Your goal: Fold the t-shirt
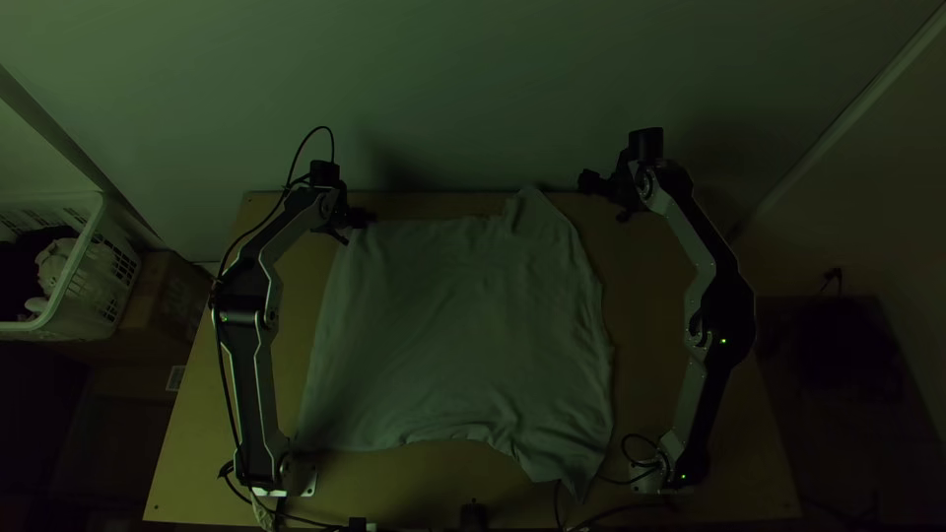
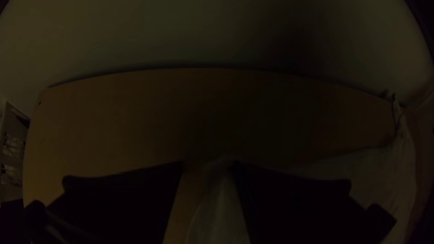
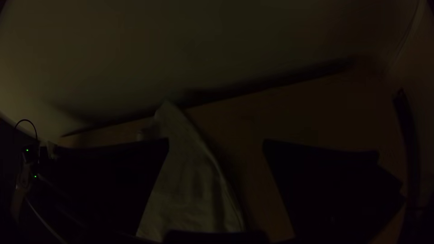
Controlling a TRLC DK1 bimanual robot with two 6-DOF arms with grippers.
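The pale t-shirt (image 1: 463,335) lies spread over the middle of the table, lightly wrinkled, with a pointed part at its far right and another at its near right. At its far left corner is my left gripper (image 1: 356,229). Between the open, parted fingers of the left gripper (image 2: 207,166), a strip of the shirt (image 2: 220,212) shows in the left wrist view. My right gripper (image 1: 605,201) is open near the table's far edge, right of the shirt's far right point. From the right gripper (image 3: 216,143), the shirt (image 3: 187,180) appears beside and partly behind one finger.
Bare table (image 1: 655,286) shows between the shirt and the right arm. A wall (image 1: 473,89) stands behind the far edge. Cables (image 1: 611,510) run along the near edge. A white basket (image 1: 99,266) with things in it stands off the table at the left, by a cardboard box (image 1: 163,300).
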